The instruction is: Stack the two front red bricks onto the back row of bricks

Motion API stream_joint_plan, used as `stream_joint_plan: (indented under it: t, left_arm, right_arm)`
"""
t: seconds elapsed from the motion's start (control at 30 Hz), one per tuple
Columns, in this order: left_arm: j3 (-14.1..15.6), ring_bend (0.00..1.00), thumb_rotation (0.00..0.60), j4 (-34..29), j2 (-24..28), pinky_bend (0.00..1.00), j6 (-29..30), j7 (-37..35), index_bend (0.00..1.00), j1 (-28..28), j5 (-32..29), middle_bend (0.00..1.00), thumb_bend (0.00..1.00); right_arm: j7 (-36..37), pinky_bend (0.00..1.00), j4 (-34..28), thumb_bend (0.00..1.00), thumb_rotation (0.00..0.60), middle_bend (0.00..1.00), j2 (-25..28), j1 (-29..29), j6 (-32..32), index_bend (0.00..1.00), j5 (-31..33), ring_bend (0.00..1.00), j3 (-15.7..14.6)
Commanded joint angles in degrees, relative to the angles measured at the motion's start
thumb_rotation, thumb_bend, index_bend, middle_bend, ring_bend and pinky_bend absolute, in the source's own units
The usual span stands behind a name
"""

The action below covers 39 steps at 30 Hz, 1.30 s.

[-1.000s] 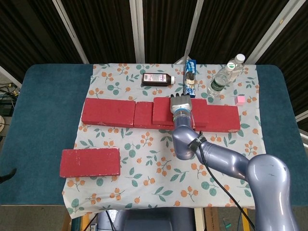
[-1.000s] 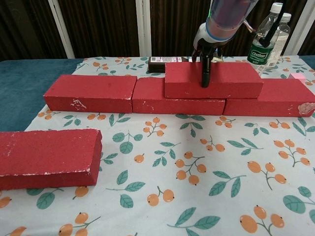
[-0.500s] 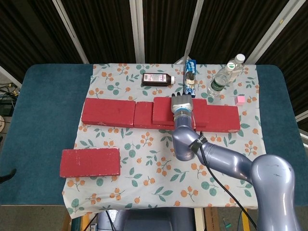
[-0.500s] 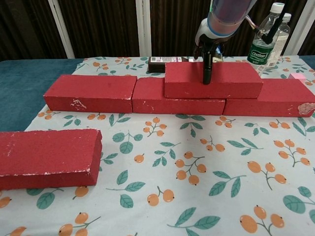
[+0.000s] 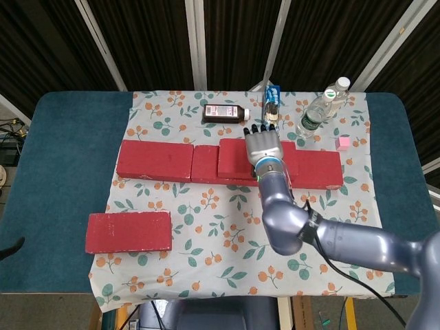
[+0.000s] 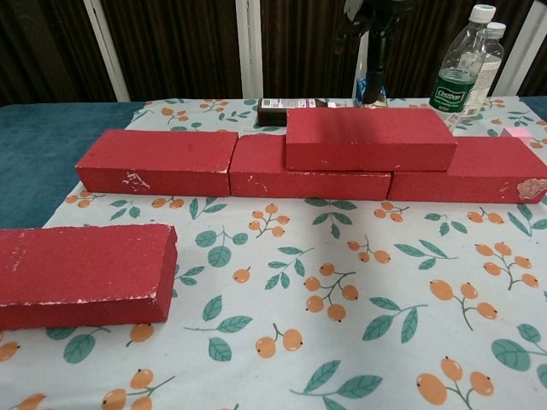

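Worktop [image 5: 62, 137] first, teal, with a floral cloth [image 5: 234, 234] over the middle. Across the cloth runs the back row [image 5: 155, 161], three red bricks end to end, and one stacked brick [image 6: 369, 138] already sits flat on top, bridging the middle and right ones. That leaves the front brick [image 5: 128, 232], lying flat near the cloth's front left edge, well apart from the row.

Right robot hand [image 5: 264, 146] hovers above the stacked brick, fingers spread, holding nothing; in the chest view only its fingertips [image 6: 373, 85] hang in at the top, clear of the brick. Left robot hand shows only a dark fingertip at the head view's left edge.

That front brick looks rigid, rough-faced and probably weighty, so it shouldn't slip, but a fingertip pinch looks risky. Best bet: clamp across its narrow width near the middle, front and back long faces, so it stays level.

Behind the row: two clear water bottles [image 5: 319, 109], how full I can't tell; a dark brown bottle [image 5: 225, 113] on its side, cap on; a blue packet [image 5: 272, 110]; and a small pink cube [image 5: 343, 142].
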Motion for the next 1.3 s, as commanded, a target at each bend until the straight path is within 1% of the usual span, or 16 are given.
stream_joint_plan:
  t: [0.03, 0.1, 0.13, 0.2, 0.23, 0.33, 0.43, 0.53, 0.6, 0.67, 0.77, 0.9, 1.03, 1.13, 1.3]
  left_arm:
    - [0.3, 0.0, 0.6, 0.2, 0.0, 0.24, 0.2, -1.2, 0.06, 0.3, 0.6, 0.0, 0.21]
    - [0.4, 0.0, 0.6, -0.1, 0.2, 0.24, 0.1, -1.7, 0.06, 0.3, 0.9, 0.0, 0.19]
    - [0.6, 0.0, 0.6, -0.3, 0.2, 0.24, 0.1, -2.1, 0.06, 0.4, 1.3, 0.0, 0.18]
    - [0.9, 0.0, 0.6, -0.8, 0.3, 0.24, 0.2, -2.7, 0.06, 0.4, 2.2, 0.0, 0.16]
    - [1.2, 0.0, 0.6, -1.1, 0.4, 0.24, 0.2, -3.1, 0.06, 0.5, 2.7, 0.0, 0.16]
    - [1.8, 0.0, 0.6, -2.0, 0.5, 0.24, 0.2, -4.5, 0.06, 0.7, 4.0, 0.0, 0.16]
    - [2.4, 0.0, 0.6, -2.5, 0.7, 0.24, 0.1, -4.3, 0.05, 0.9, 4.7, 0.0, 0.13]
    - [3.0, 0.0, 0.6, -3.1, 1.0, 0.24, -0.2, -4.2, 0.05, 1.0, 5.2, 0.0, 0.12]
    - [3.6, 0.0, 0.6, -3.7, 1.5, 0.24, -0.8, -4.4, 0.05, 1.0, 5.8, 0.0, 0.12]
    - [4.4, 0.0, 0.6, -4.5, 2.3, 0.24, -1.5, -5.2, 0.05, 0.9, 6.7, 0.0, 0.1]
    - [5.4, 0.0, 0.6, -5.7, 3.9, 0.24, -2.4, -5.8, 0.05, 0.7, 8.5, 0.0, 0.05]
    - [6.1, 0.0, 0.6, -7.6, 5.9, 0.22, -3.2, -4.3, 0.04, 0.3, 10.0, 0.0, 0.0]
    - [5.8, 0.0, 0.6, -10.8, 7.6, 0.18, -4.7, -2.2, 0.02, -0.6, 9.4, 0.0, 0.0]
    - [5.1, 0.0, 0.6, -13.8, 8.5, 0.16, -5.6, -0.1, 0.01, -1.2, 7.6, 0.0, 0.0]
    - [4.8, 0.0, 0.6, -17.3, 9.6, 0.12, -8.0, 0.9, 0.0, -2.0, 3.8, 0.0, 0.0]
  right_arm:
    - [14.6, 0.0, -23.1, 0.23, 0.6, 0.0, 13.4, -15.8, 6.5, 0.0, -19.6, 0.0, -1.5]
    - [20.8, 0.0, -29.7, 0.23, 0.6, 0.0, 17.3, -23.7, 7.6, 0.0, -29.0, 0.0, -4.0]
    - [23.7, 0.0, -31.5, 0.23, 0.6, 0.0, 18.7, -27.3, 7.5, 0.0, -34.0, 0.0, -5.5]
    - [30.2, 0.0, -33.0, 0.23, 0.6, 0.0, 20.5, -34.4, 6.8, 0.0, -44.0, 0.0, -8.5]
    - [33.5, 0.0, -32.7, 0.23, 0.6, 0.0, 21.1, -37.5, 6.3, 0.0, -49.2, 0.0, -9.9]
    - [44.5, 0.0, -29.6, 0.23, 0.6, 0.0, 21.3, -46.2, 5.3, 0.0, -64.2, 0.0, -14.0]
    - [55.2, 0.0, -24.2, 0.23, 0.6, 0.0, 20.8, -52.5, 5.0, 0.0, -76.9, 0.0, -17.7]
    - [64.3, 0.0, -18.8, 0.23, 0.6, 0.0, 20.4, -57.2, 6.4, 0.0, -86.9, 0.0, -20.7]
    - [69.4, 0.0, -16.1, 0.23, 0.6, 0.0, 20.1, -60.1, 8.6, 0.0, -92.0, 0.0, -22.7]
    - [73.6, 0.0, -13.8, 0.23, 0.6, 0.0, 19.7, -62.8, 11.0, 0.0, -96.3, 0.0, -24.7]
    - [77.4, 0.0, -10.6, 0.23, 0.6, 0.0, 18.9, -65.8, 13.9, 0.0, -100.8, 0.0, -27.4]
    - [79.2, 0.0, -6.7, 0.23, 0.6, 0.0, 16.4, -68.6, 16.5, 0.0, -104.5, 0.0, -30.4]
    - [79.6, 0.0, -3.0, 0.23, 0.6, 0.0, 13.5, -69.4, 15.7, 0.0, -106.5, 0.0, -32.9]
    - [80.1, 0.0, -0.3, 0.23, 0.6, 0.0, 11.1, -69.7, 15.3, 0.0, -106.9, 0.0, -33.6]
    - [80.9, 0.0, 4.2, 0.24, 0.6, 0.0, 7.6, -70.1, 18.4, 0.0, -108.0, 0.0, -32.3]
